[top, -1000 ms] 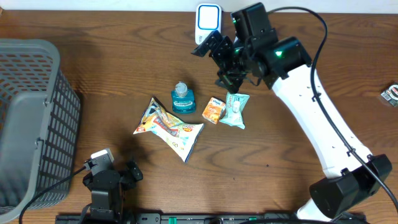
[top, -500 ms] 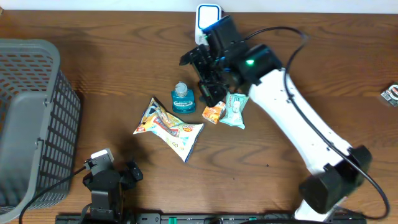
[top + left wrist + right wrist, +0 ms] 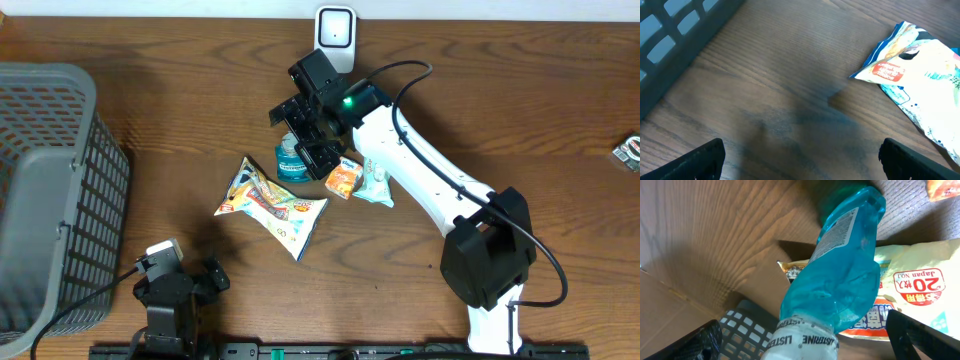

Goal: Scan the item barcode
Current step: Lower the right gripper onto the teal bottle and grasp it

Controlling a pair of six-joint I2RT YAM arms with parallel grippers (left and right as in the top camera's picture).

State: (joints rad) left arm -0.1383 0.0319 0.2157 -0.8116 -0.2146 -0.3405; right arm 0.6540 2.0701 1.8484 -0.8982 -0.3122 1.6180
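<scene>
The blue bottle (image 3: pixel 289 158) stands on the bench (image 3: pixel 520 90) near its middle, with the white scanner (image 3: pixel 335 28) at about 1 o'clock from it by the far edge. The right gripper (image 3: pixel 305 135) hangs directly over the bottle, its jaws wide apart. In the right wrist view the bottle (image 3: pixel 840 280) rises between the two fingertips of the right gripper (image 3: pixel 805 340), one tip at 9 o'clock of the cap and the other at 3 o'clock, and neither tip is seen touching it. The cap band reads "LISTERINE". A printed label runs down one side of the bottle; a barcode cannot be made out. A colourful snack bag (image 3: pixel 270 205) lies flat at 7 o'clock from the bottle, an orange packet (image 3: pixel 343 178) at 4 o'clock just beside it, and a pale green packet (image 3: pixel 378 180) touching the orange one on its 3 o'clock side. The left gripper (image 3: pixel 175 290) sits low at the near edge, at 7 o'clock from the snack bag and well apart from the bottle. Its jaws are spread over bare wood, as the left wrist view shows, with the left gripper (image 3: pixel 805 165) holding nothing. A grey basket (image 3: pixel 50 200) occupies the 9 o'clock end of the bench.
</scene>
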